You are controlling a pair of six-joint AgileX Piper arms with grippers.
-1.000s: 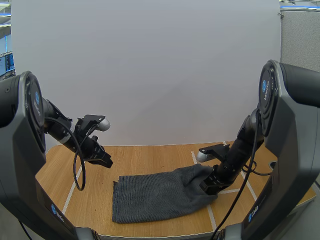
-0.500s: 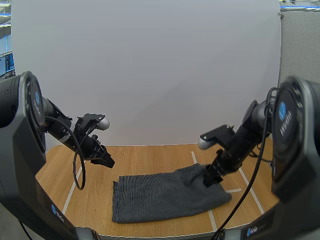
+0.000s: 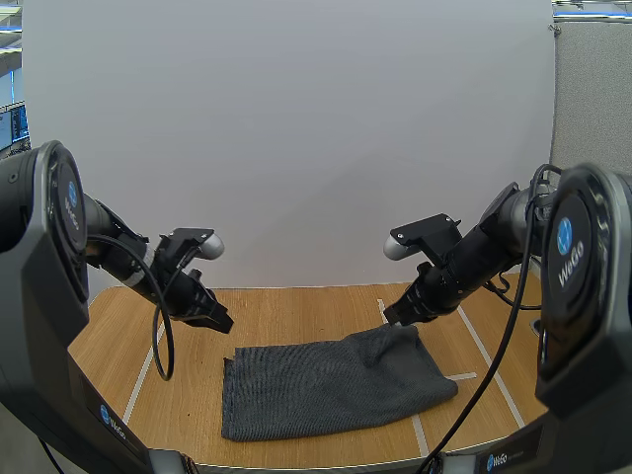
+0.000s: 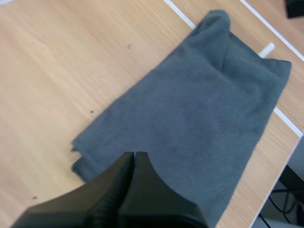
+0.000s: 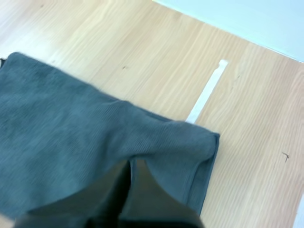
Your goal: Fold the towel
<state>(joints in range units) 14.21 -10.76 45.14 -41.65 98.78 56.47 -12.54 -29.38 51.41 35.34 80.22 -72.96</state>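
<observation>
- Light wooden worktop (image 3: 296, 314).
- Grey towel (image 3: 326, 385) lies flat on it near the front edge, probably doubled over.
- White tape strips (image 3: 141, 373) on the wood, one passing under the towel.

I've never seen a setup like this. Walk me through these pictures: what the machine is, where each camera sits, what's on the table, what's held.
Two robot arms stand at a wooden table. The high view looks down from behind them; each wrist view rides on one arm, looking past its fingers. A grey towel lies on the table. The left gripper hovers near the towel's far left corner, the right gripper just over its far right corner. The left is shut, the right partly open, and both hold nothing.
</observation>
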